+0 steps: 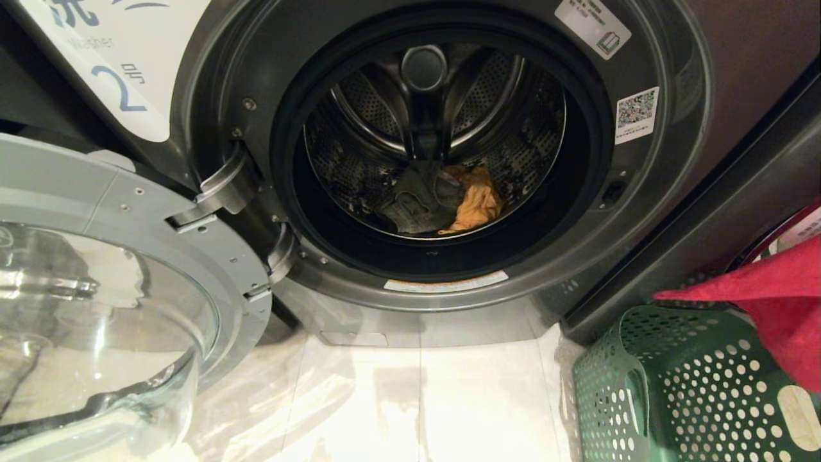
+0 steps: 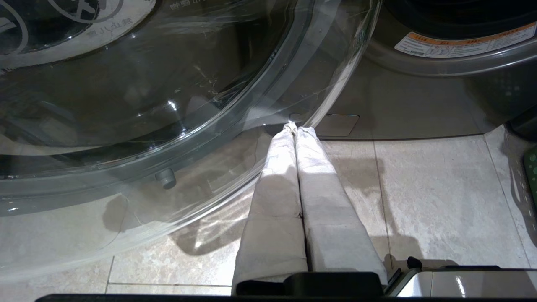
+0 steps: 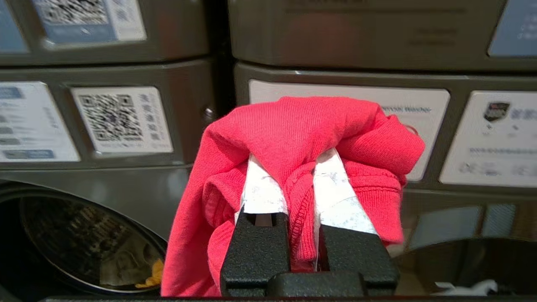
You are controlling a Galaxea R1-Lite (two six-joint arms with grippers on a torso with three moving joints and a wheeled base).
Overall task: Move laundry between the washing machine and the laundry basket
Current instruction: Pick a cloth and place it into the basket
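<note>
While our right gripper pinches the red garment above the green basket at lower right, we judge release comes next; grey and orange pieces wait in the drum at frame centre.

Overall light: I see warm indoor light, bright on the floor tiles at the head view's bottom centre.
Drum: the washing machine interior is dim, its back in shadow.
Glare: highlights streak the glass door at lower left.
Shadows: soft ones fall beside the left end effector on the tiles.
Blur: labels behind the red garment look smeared.
</note>
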